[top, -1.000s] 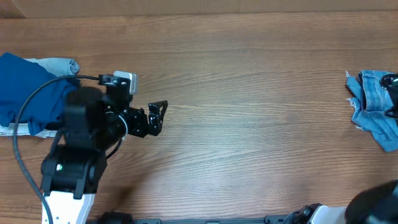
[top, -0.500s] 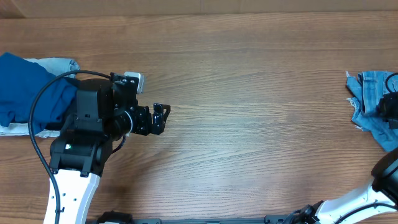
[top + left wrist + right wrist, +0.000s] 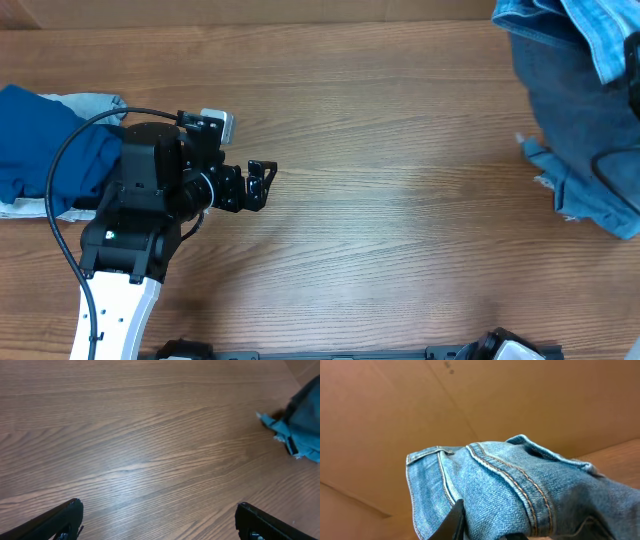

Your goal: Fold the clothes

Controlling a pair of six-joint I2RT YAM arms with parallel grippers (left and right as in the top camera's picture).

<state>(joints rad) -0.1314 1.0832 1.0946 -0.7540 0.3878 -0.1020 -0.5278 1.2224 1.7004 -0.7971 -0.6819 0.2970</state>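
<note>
The long light-blue denim jeans (image 3: 575,110), previously at the right edge, are rising into the upper right, the right end effector (image 3: 485,531) clamping their waistband. Probably heavy and limp, they are best gripped at thick seams. The left end effector (image 3: 262,183) is standing open.

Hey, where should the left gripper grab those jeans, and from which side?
Grip the frayed hem corner of the jeans, which sticks out toward the open left gripper, low by the table. Come in from the left, flat along the table; the rest hangs bunched and raised.
</note>
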